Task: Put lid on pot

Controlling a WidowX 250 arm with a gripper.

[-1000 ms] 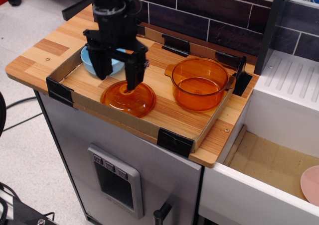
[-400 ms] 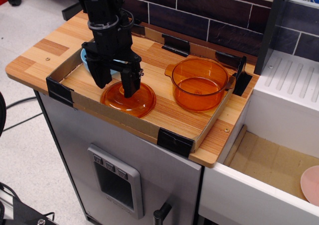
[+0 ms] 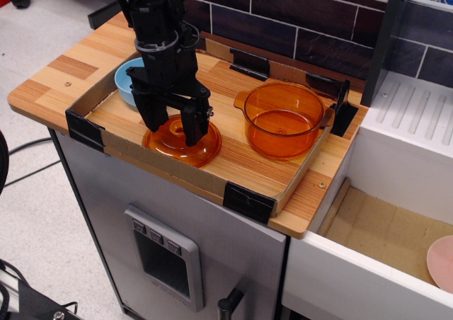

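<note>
The orange-amber lid [image 3: 185,144] lies flat on the wooden tray floor, front left. The deep orange-amber pot [image 3: 283,119] stands upright to its right, open and empty. My black gripper [image 3: 174,130] is open and points down over the lid, one finger on each side of the lid's centre. The fingertips [image 3: 193,136] are at or just above the lid's surface. The knob is visible between the fingers.
A light blue bowl [image 3: 129,80] sits behind the gripper at the tray's back left. The cardboard-walled tray [image 3: 184,178] has black corner brackets. A white sink drainer is at right, and a pink plate [image 3: 442,262] lies in the lower right bin.
The gripper has come down and shifted slightly right, so its open fingers now straddle the lid's centre. The lid and pot have not moved.
</note>
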